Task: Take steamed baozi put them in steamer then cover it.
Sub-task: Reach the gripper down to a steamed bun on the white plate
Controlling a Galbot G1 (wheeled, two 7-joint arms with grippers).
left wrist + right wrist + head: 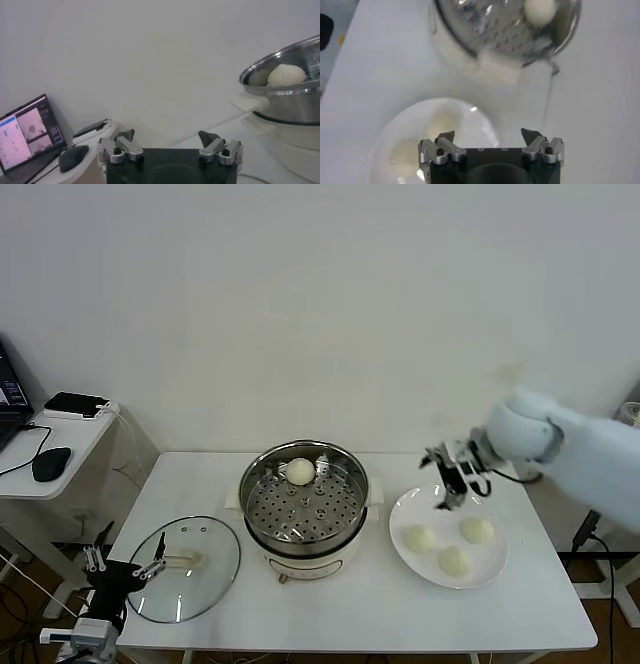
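Left gripper (pixel 125 572): being held low at the table's near-left corner, fingers spread wide with nothing between them, just beside the cover.
Cover (pixel 186 569): lying flat on the table (pixel 330 609), left of the steamer.
Steamer (pixel 304 502): one steamed baozi (pixel 300 471) is sitting at the back of its perforated tray.
Plate (pixel 495 569): three buns are being carried, right of the steamer.
Right gripper (pixel 452 474): being held above the plate's far-left rim, fingers parted and empty.
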